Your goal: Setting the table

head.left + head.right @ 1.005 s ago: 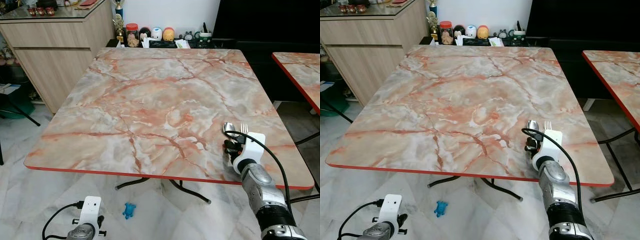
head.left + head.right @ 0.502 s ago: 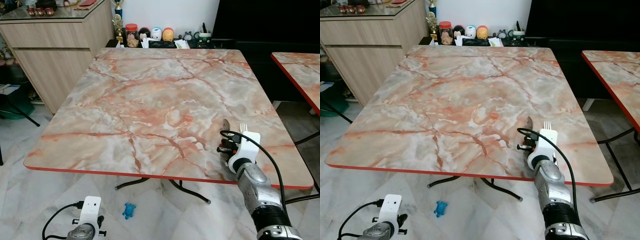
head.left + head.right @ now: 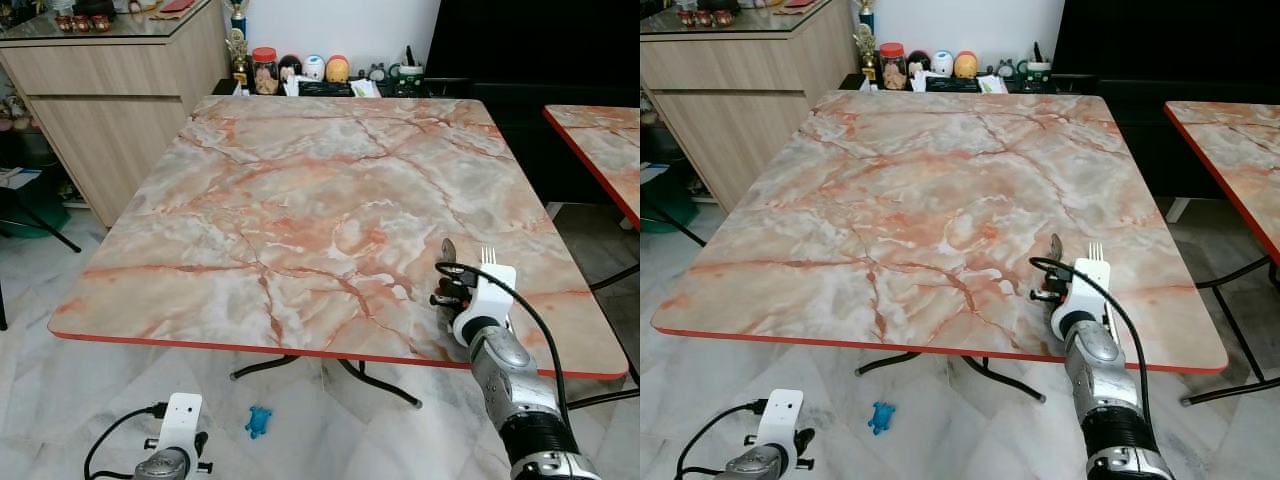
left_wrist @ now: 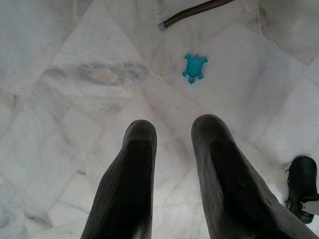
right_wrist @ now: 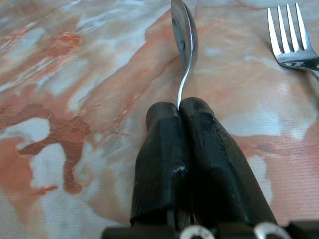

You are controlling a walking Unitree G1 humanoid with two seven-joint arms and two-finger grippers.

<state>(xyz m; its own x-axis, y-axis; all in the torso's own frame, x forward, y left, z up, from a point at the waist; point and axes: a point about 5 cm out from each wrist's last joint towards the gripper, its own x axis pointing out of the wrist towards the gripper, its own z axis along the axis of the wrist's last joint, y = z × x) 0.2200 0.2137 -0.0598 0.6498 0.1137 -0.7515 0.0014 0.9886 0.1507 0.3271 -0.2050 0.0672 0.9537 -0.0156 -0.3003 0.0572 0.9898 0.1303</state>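
Right gripper [image 5: 185, 107] pinched tight on a spoon [image 5: 183, 30] handle, over the near right part of the marble table [image 3: 300, 200].

Spoon held on edge, bowl pointing far; a fork [image 5: 291, 42] lies flat on the tabletop just to its right, tines far. To do this step well, my judgement: roll the wrist so the bowl faces up, lower until the handle rests flat, parallel to the fork and apart from it, then release and draw back toward the near edge without dragging either piece. Main risk is nudging the fork. Left gripper [image 4: 172, 132] hangs low over the floor, fingers a little apart, holding nothing. Blue turtle toy [image 3: 259, 420] lies on the tiles under the near edge; jars and figurines [image 3: 300, 68] sit beyond the far edge, clear of the work.
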